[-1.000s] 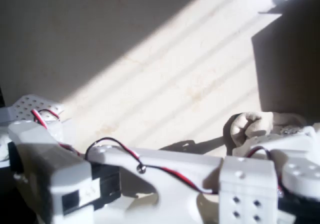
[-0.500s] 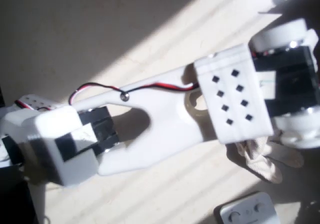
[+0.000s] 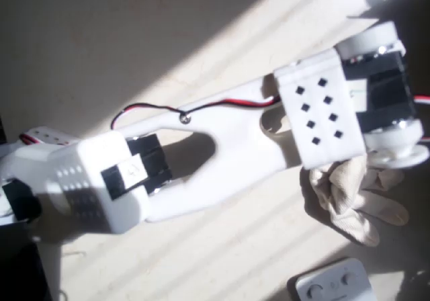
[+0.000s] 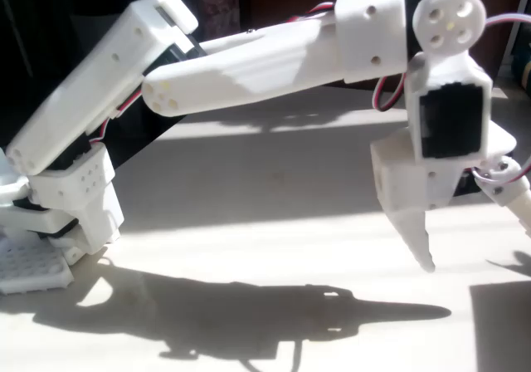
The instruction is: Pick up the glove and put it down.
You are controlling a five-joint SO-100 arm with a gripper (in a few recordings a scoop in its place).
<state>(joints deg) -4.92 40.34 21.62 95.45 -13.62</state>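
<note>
Arm (image 3: 222, 146) slightly farther right than before, hand (image 4: 477, 239) wide apart, glove (image 3: 356, 200) loose below

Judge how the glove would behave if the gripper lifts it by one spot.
The glove looks like wrinkled soft cloth, so it would probably droop rather than hold shape. It lies flat with stubby fingers splayed; rolling seems unlikely. It looks light, so a push may bunch it.

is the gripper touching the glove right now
No. In the overhead view the arm covers the top of the glove. In the fixed view the gripper hangs open above the table, with the glove out of frame.
</note>
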